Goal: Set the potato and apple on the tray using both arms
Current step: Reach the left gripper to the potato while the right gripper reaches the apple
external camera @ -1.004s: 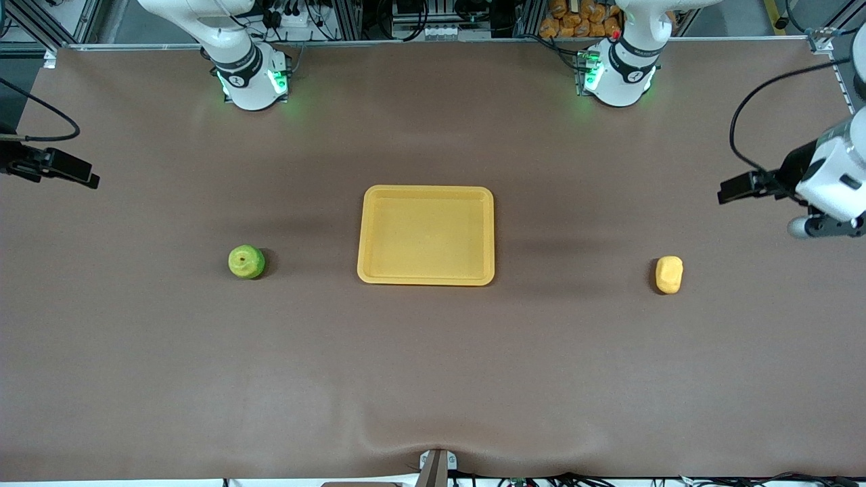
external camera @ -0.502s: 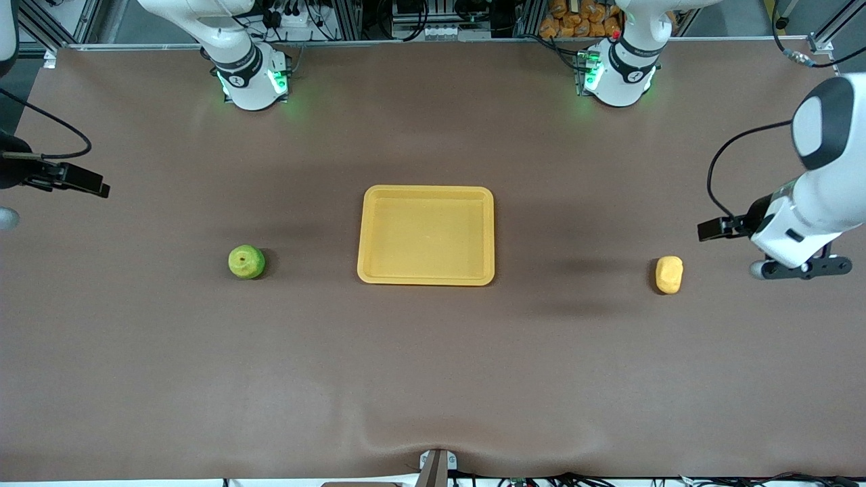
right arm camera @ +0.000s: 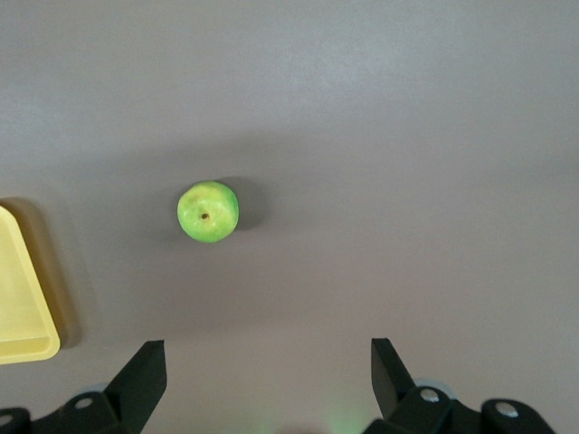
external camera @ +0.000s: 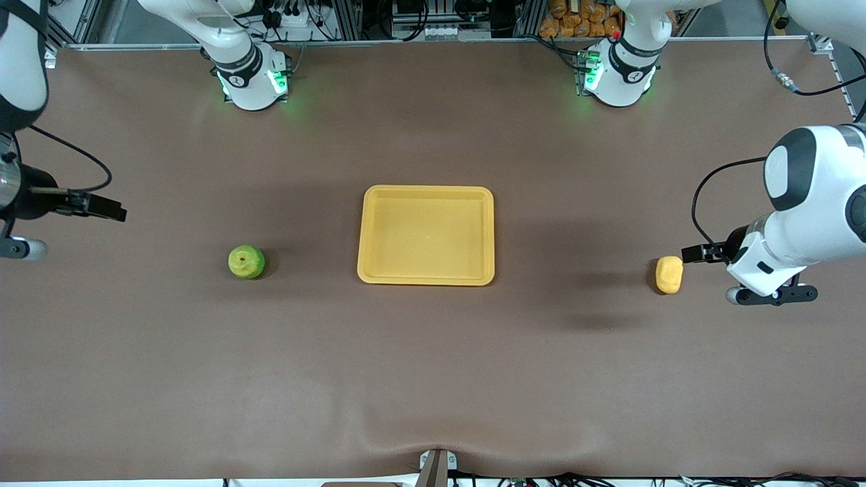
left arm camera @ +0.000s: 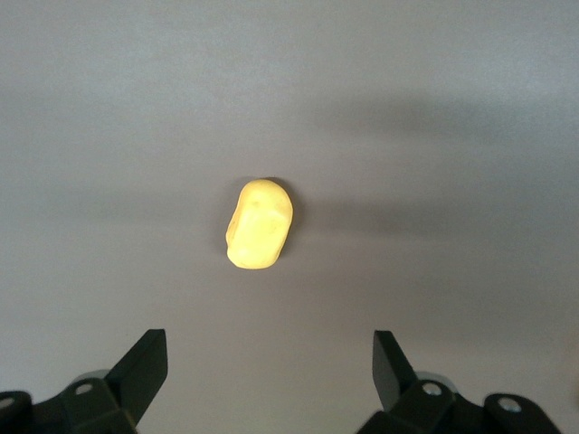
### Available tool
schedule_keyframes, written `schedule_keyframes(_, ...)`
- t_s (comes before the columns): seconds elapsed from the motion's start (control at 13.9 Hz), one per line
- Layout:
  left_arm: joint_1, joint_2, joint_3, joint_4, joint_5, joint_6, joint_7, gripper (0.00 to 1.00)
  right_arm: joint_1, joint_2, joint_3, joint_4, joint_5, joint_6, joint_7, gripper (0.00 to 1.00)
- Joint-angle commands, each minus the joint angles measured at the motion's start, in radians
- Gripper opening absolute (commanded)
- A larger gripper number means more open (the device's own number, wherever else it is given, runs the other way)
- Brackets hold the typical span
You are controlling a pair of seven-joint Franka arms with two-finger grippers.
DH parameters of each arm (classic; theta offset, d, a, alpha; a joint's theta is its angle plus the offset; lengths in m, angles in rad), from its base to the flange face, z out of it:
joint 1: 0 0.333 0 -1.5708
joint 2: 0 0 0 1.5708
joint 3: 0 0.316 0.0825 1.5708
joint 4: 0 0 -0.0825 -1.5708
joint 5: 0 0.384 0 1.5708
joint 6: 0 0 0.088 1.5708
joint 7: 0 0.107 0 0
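The yellow-orange tray lies at the table's middle and holds nothing. The green apple sits on the table toward the right arm's end. The yellow potato lies toward the left arm's end. My left gripper hangs over the table just beside the potato, at the left arm's end. Its wrist view shows it open and empty, with the potato ahead of it. My right gripper is over the table's edge at the right arm's end. It is open and empty, with the apple ahead of it.
The brown table mat has a small ripple at its edge nearest the front camera. A corner of the tray shows in the right wrist view. Both arm bases stand along the edge farthest from the front camera.
Both arms have swung in over the table. The left gripper has come close beside the potato. The right gripper has moved toward the apple. Apple, potato and tray have not moved.
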State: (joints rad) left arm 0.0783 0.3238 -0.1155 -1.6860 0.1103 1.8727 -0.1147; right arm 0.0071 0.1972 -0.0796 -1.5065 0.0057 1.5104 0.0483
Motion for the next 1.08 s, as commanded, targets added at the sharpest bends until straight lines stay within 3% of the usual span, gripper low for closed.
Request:
schedule_keyframes(0.0, 0.005, 0.021, -0.006, -0.001, 0.02, 0.029, -0.01, 1.0, -0.002, 0.027, 0.006, 0.008, 0.014, 0.014, -0.013, 1.0)
schedule_keyframes(0.22, 0.017, 0.037, -0.006, -0.021, 0.02, 0.055, -0.01, 1.0, -0.001, 0.054, 0.009, 0.008, 0.014, 0.028, -0.013, 1.0)
schedule_keyframes(0.57, 0.023, 0.038, -0.004, -0.136, 0.02, 0.198, -0.01, 1.0, 0.028, 0.108, 0.011, 0.005, 0.014, 0.068, -0.011, 1.0)
schedule_keyframes(1.0, 0.044, 0.103, -0.004, -0.141, 0.022, 0.235, -0.006, 1.0, 0.042, 0.131, 0.011, -0.073, 0.016, 0.181, -0.007, 1.0)
